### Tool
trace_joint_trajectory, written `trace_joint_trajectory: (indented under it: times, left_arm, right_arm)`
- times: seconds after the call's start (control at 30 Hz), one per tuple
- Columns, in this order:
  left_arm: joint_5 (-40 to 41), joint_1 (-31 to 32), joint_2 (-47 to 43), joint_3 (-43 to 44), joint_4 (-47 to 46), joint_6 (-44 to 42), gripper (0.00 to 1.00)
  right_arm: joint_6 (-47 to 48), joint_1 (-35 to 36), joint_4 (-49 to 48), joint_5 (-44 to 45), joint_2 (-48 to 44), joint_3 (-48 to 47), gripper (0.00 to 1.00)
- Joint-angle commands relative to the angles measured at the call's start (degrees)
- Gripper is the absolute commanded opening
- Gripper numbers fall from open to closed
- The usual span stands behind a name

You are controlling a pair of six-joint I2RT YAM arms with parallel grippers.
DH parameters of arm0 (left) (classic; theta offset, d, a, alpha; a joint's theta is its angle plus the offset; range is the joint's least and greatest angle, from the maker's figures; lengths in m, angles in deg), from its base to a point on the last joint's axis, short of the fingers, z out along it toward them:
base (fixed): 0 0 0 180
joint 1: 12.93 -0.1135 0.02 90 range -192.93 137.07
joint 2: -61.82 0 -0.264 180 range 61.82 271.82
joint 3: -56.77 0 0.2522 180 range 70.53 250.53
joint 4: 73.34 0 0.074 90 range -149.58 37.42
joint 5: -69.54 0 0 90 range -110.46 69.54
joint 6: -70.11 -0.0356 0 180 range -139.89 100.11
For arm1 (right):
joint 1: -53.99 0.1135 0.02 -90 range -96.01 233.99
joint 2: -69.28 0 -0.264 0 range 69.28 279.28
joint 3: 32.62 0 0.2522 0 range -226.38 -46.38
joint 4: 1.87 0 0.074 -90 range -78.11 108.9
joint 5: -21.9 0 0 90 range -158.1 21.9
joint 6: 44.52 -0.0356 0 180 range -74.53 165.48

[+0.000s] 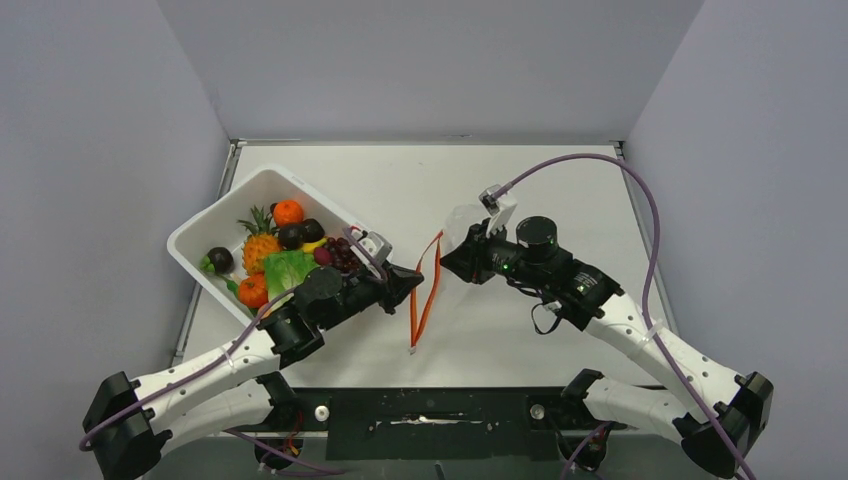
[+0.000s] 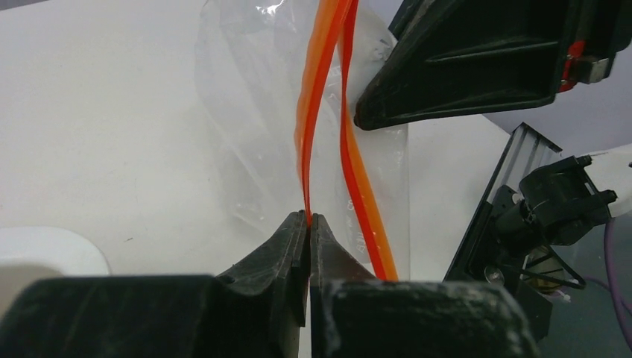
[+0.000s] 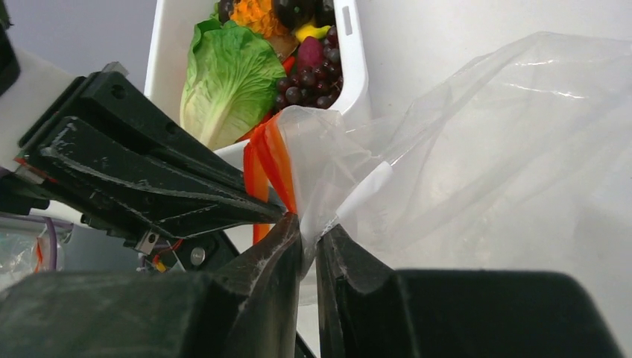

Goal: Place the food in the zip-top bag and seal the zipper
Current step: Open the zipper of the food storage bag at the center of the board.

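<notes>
Holding the bag (image 3: pixel 484 149): the left gripper (image 2: pixel 309 220) and the right gripper (image 3: pixel 309 231), facing each other over the middle of the table (image 1: pixel 520 330).
Left gripper: clenched, jaws pressed flat together on one red-orange strip of the zipper (image 2: pixel 313 97).
Right gripper: clamped on the clear plastic edge of the bag, just beside the zipper; a white strip of plastic runs into the pinch.
Bag: clear and crinkled, spreading out behind the right gripper's fingers.
Zipper: its two strips stand apart in the left wrist view, so the mouth is unsealed; in the top view a loop of it hangs down between the grippers toward the near edge of the table.
Food: lying in the white tub (image 1: pixel 190 245): lettuce (image 3: pixel 227 82), grapes (image 3: pixel 305 78), an orange (image 1: pixel 288 212), a pineapple (image 1: pixel 260 245) and a dark plum (image 1: pixel 220 259) among the pieces.
Tub: on the left of the table, set at an angle, just behind the left gripper.
</notes>
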Motion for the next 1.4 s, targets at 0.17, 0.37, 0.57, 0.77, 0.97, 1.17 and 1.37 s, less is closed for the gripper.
trace_joint_trajectory:
  times: [0.17,0.37,0.57,0.77,0.97,1.17,1.37]
  left_arm:
    - [1.73,0.13,-1.22,6.02,-0.53,-4.45,0.0]
    - [4.62,0.11,2.32,9.66,1.72,-3.93,0.0]
    - [8.73,0.07,4.18,11.85,2.59,1.52,0.0]
    - [10.56,0.05,4.71,13.44,2.36,6.55,0.0]
    - [11.32,0.09,5.59,14.19,0.97,10.66,0.0]
    - [13.13,0.04,7.42,16.56,3.1,13.39,0.0]
    - [14.14,0.04,7.49,16.64,3.75,15.63,0.0]
  right_arm:
    - [-10.7,-0.02,3.52,13.09,-2.06,-1.32,0.4]
    - [-17.0,0.03,5.47,18.02,-4.38,-0.8,0.6]
    - [-17.7,0.75,5.72,19.59,-6.94,0.59,0.68]
    - [-14.1,2.63,3.33,19.1,-9.29,3.44,0.69]
    - [-13.97,5.64,3.37,23.02,-8.43,2.67,0.7]
    - [-13.71,13.17,3.17,31.53,-4.09,0.29,0.7]
    - [-12.0,18.31,2.55,39.3,0.38,-2.79,0.73]
